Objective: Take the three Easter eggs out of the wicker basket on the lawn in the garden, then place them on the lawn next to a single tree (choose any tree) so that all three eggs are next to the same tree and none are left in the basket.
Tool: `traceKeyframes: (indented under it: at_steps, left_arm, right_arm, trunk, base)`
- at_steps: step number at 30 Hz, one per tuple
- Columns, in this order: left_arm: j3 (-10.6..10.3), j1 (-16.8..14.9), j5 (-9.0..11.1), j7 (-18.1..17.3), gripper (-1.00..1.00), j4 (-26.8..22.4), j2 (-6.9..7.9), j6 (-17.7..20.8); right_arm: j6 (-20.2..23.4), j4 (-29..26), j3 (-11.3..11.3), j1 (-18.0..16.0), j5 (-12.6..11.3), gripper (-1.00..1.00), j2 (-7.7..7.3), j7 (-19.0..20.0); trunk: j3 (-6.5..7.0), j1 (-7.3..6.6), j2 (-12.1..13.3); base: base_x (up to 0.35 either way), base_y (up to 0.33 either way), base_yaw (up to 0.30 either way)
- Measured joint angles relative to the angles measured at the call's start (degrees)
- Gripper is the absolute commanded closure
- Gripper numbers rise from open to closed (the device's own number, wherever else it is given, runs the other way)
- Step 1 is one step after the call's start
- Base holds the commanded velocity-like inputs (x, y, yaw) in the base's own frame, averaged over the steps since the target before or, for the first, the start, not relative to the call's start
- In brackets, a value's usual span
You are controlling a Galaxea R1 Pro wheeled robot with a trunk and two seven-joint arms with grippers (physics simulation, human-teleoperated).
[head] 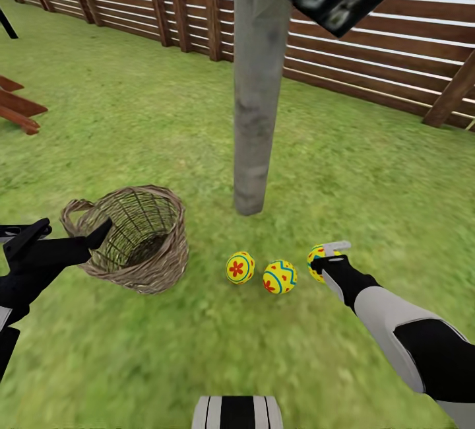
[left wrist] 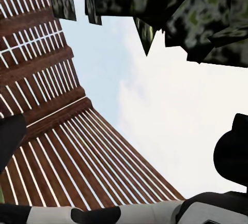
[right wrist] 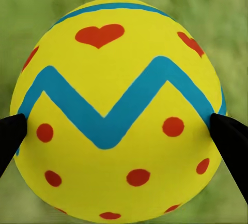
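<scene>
- Between the right gripper's (right wrist: 124, 131) black fingertips (right wrist: 11, 136), a yellow Easter egg (right wrist: 119, 115) with a blue zigzag sits clasped on both sides, grass behind it.
- On the lawn (head: 369, 165) just left of that third egg (head: 318, 254), two more Easter eggs (head: 240, 267) (head: 280, 277) lie in a row near the foot of the grey tree trunk (head: 257, 92).
- Further left, the wicker basket (head: 135, 241) stands tilted, the left gripper (head: 72, 234) spread in the air, grasping nothing.
- A slatted wooden fence (head: 369, 26) runs behind.
</scene>
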Motion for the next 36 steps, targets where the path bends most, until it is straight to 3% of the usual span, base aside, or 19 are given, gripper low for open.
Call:
traceKeyframes:
  at_steps: [5, 8, 29, 36]
  left_arm:
    - [0.0, 0.0, -0.02, -0.28, -1.0, 0.0, 0.0, 0.0]
    - [0.0, 0.0, -0.06, -1.58, -1.0, 0.08, 0.0, -0.02]
    - [0.0, 0.0, -0.06, -1.61, -1.0, 0.09, 0.0, -0.02]
    - [0.01, 0.4, -0.19, -5.76, -1.0, 0.09, 0.08, -0.26]
  right_arm:
    - [-3.49, 0.11, -0.01, 0.07, -0.13, 1.0, 0.07, -0.45]
    - [-3.48, 0.59, -0.1, 0.07, -0.17, 1.0, 0.09, -0.7]
    - [-3.66, 0.07, -0.08, 0.07, -0.07, 1.0, 0.0, -0.57]
    - [-3.56, 0.08, -0.09, 0.07, -0.07, 1.0, 0.01, -0.62]
  trunk:
    - [-1.11, 0.13, -0.07]
    - [-1.77, 0.21, -0.11]
    - [-6.43, 0.75, -0.39]
    - [-6.43, 0.71, -0.39]
  base:
    - [0.0, 0.0, 0.0]
    - [0.0, 0.0, 0.0]
    - [0.0, 0.0, 0.0]
    - [0.12, -0.009, 0.0]
